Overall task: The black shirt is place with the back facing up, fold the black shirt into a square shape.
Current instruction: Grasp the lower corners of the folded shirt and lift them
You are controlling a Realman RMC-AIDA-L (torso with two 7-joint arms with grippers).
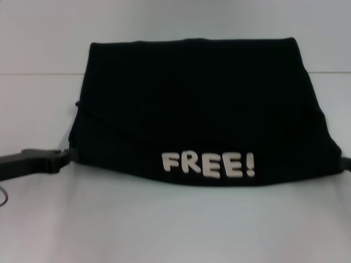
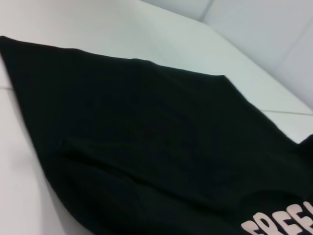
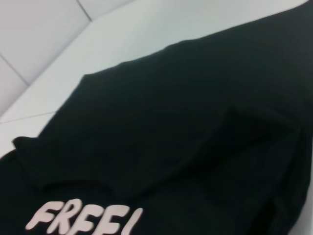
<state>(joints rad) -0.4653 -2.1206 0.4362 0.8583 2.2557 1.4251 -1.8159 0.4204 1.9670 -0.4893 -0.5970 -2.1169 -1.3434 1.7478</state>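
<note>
White and bare, the counter [image 1: 175, 230] fills the head view, with a faint seam crossing it on the far side. On it lies the black shirt [image 1: 203, 104], already folded into a wide block that is narrower at its far edge and broader at the near one. A folded layer runs along the near edge, and on it the pale lettering "FREE!" [image 1: 208, 164] faces up, a little right of the middle. Diagonal creases cross the left half of the cloth.

At the shirt's near left corner sits the left gripper [image 1: 67, 156], low over the counter, its tip touching the fabric edge; its fingers are closed on the cloth. At the near right corner only a sliver of the right gripper [image 1: 346, 163] shows at the frame edge, against the shirt, and it is closed too. Both wrist views show only the shirt, the counter and a tiled surface beyond it.
</note>
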